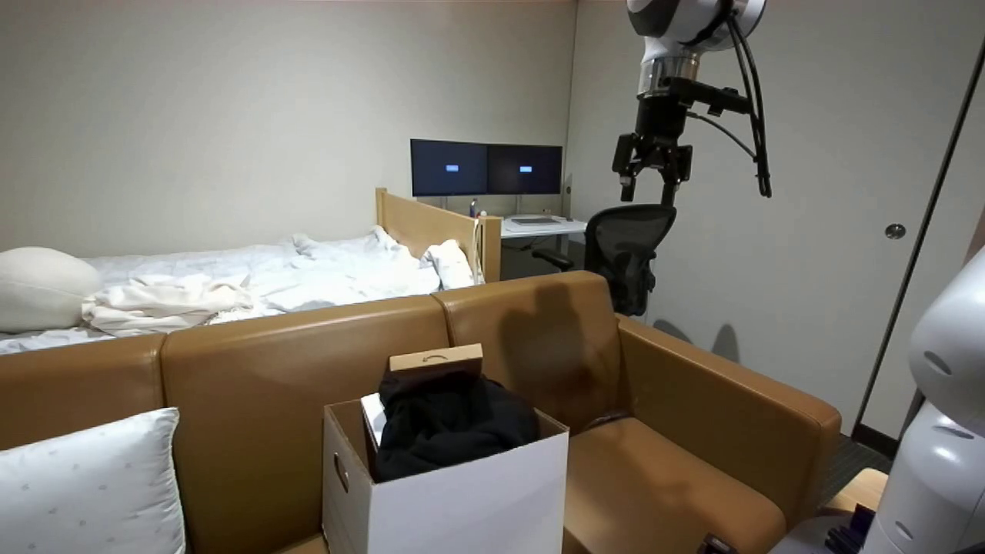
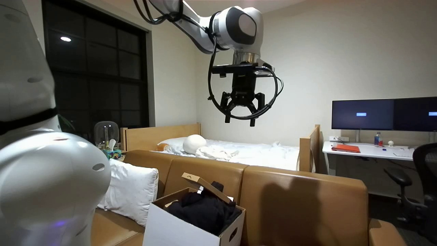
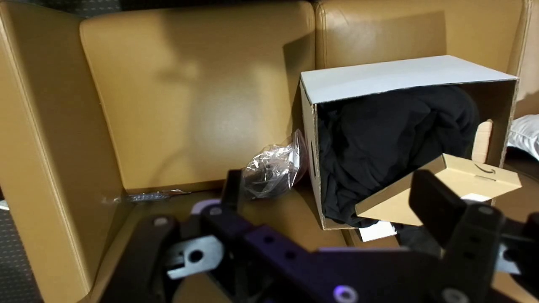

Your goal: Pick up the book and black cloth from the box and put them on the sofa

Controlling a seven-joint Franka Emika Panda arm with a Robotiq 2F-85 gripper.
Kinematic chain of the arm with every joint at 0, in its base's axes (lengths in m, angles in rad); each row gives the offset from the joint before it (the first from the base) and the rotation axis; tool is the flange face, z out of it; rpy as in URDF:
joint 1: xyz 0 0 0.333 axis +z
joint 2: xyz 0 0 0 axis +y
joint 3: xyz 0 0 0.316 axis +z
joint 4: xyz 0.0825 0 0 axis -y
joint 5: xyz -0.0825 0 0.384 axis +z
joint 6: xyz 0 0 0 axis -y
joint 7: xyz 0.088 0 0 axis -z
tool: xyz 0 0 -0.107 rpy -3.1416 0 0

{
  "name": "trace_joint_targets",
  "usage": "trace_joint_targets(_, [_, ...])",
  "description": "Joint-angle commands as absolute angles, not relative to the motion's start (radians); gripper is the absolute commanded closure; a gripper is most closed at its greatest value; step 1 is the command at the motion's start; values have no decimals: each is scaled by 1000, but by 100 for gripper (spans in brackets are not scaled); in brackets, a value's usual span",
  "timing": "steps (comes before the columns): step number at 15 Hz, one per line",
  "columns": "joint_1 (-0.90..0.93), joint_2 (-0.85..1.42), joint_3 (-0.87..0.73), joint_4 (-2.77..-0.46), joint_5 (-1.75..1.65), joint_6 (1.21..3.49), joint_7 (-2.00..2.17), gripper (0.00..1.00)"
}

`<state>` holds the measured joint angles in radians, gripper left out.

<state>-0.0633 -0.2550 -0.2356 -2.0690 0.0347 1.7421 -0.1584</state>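
At six o'clock in an exterior view, you have the white box [image 1: 469,508] standing on the brown sofa [image 1: 308,362], mouth up. The black cloth [image 1: 462,431] is heaped inside it, with a tilted tan carton [image 1: 435,358] rising above the rim and a flat white piece [image 1: 374,415] beside the cloth; you cannot tell whether either is the book. Your claw [image 1: 648,191] hangs at two o'clock, well apart from the box, released, its fingers [image 3: 438,206] spread.

On the surface in your wrist view, the box sits at three o'clock, a crumpled clear bag [image 3: 271,172] lies on the seat [image 3: 294,223] just beside it, near the centre, and a broad shadow [image 3: 185,54] darkens the smooth, leather-like backrest [image 3: 236,105] toward eleven. The sofa's arm [image 3: 54,147] stands at nine.

As for the room, in an exterior view you get a dark window [image 2: 97,68] at ten o'clock, a glass dome [image 2: 106,133] at nine, a white cushion [image 2: 131,191] leaning on the backrest at eight, and dark monitors [image 2: 362,119] at three above a white desk [image 2: 370,154] with a red-orange flat item [image 2: 346,148] on it. Behind the sofa, near the centre, is a bed [image 2: 309,150] with rumpled pale bedding [image 2: 259,155]; a black chair [image 2: 429,171] stands near the desk.
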Motion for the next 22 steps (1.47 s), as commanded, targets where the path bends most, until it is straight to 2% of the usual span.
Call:
trace_joint_targets(1, [-89,-253,-213,-2067,41,1740,-164,0])
trace_joint_targets(14, [-89,-253,-213,-2067,41,1740,-164,0])
trace_joint_targets(20, [-16,-195,-66,-2094,-44,1825,-125,0])
trace_joint_targets(22, [23,-195,5,-2140,-104,1927,-96,0])
